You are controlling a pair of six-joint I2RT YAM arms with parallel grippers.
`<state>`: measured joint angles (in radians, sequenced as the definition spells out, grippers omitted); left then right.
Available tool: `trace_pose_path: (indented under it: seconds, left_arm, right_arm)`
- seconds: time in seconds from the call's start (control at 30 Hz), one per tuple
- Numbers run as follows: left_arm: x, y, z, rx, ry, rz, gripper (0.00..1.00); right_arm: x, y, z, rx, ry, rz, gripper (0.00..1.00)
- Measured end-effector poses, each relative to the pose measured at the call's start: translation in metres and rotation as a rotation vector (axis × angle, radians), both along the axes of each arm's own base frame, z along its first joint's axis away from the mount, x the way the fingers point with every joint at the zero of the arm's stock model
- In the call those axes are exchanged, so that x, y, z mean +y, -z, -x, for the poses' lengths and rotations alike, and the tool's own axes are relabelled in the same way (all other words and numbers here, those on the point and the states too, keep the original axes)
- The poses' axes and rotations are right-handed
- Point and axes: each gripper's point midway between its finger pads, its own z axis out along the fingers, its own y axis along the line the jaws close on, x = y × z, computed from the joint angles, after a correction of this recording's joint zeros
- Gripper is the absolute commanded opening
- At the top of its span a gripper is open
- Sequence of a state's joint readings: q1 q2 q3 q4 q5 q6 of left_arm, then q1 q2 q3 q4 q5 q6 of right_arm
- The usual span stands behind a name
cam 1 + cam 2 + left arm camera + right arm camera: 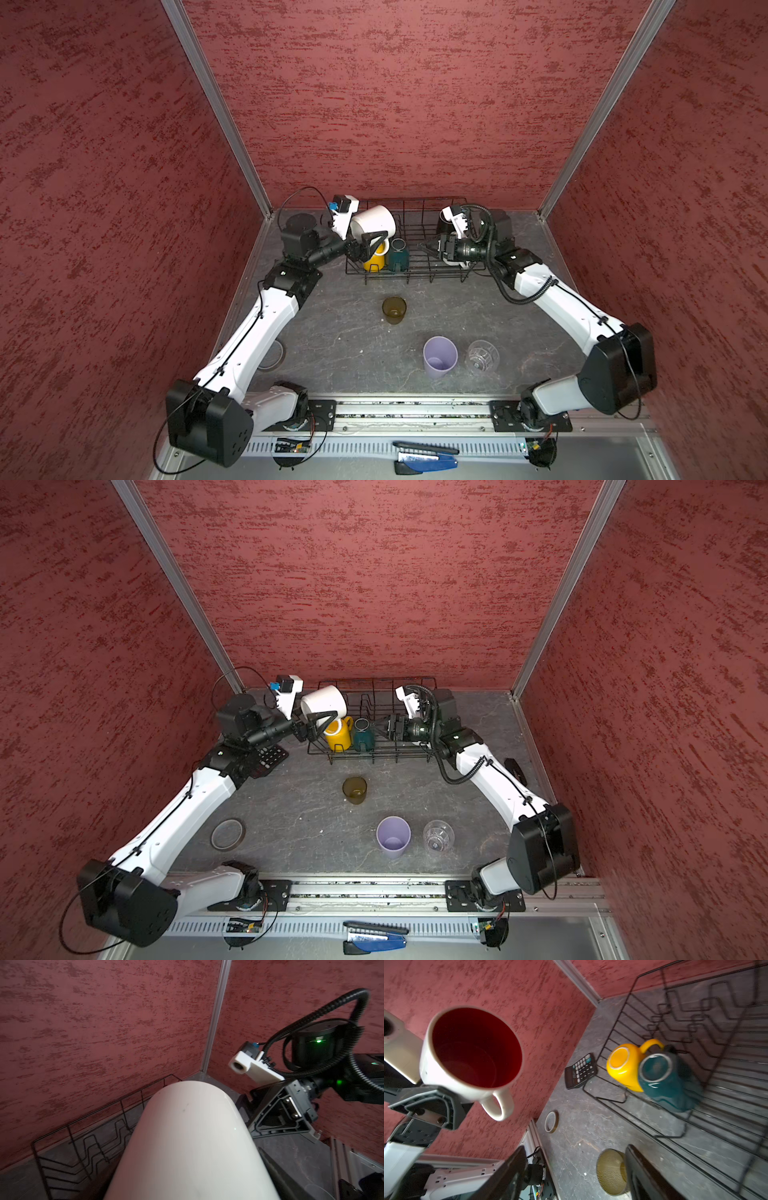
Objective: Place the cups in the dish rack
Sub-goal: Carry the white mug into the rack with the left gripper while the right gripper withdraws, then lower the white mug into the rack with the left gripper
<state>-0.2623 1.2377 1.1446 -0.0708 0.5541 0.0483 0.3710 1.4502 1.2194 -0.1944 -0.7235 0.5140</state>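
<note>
- Here, in both top views, the left gripper clasps the tilted red-lined white mug over the 10 o'clock corner of the dish rack.
- The right gripper stands wide and empty at 3 o'clock of the teal mug.
- The teal mug and the yellow mug sit inverted, side by side, at the rack's 7 o'clock corner.
- The olive tumbler, lavender tumbler and clear tumbler stand upright on the table, toward 6 o'clock of the rack.
</note>
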Motion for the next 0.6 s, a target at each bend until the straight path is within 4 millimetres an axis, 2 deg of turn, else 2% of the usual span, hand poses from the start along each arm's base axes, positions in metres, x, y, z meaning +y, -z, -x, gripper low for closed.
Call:
trace_pose_path:
  seconds: [0.07, 0.27, 0.43, 0.6]
  left_arm:
    - [0.005, 0.005, -0.018, 0.029, -0.041, -0.053, 0.00]
    - [0.014, 0.039, -0.075, 0.165, -0.130, -0.212, 0.00]
    - [0.021, 0.069, -0.115, 0.247, -0.182, -0.344, 0.00]
    - [0.031, 0.086, -0.153, 0.239, -0.203, -0.469, 0.00]
  right_arm:
    - [-0.012, -0.003, -0.008, -0.027, 0.054, 0.038, 0.98]
    - [-0.034, -0.014, -0.022, -0.096, 0.154, 0.132, 0.99]
    - [-0.046, -0.014, -0.026, -0.100, 0.190, 0.190, 0.99]
    - [-0.051, -0.003, -0.027, -0.093, 0.203, 0.223, 0.99]
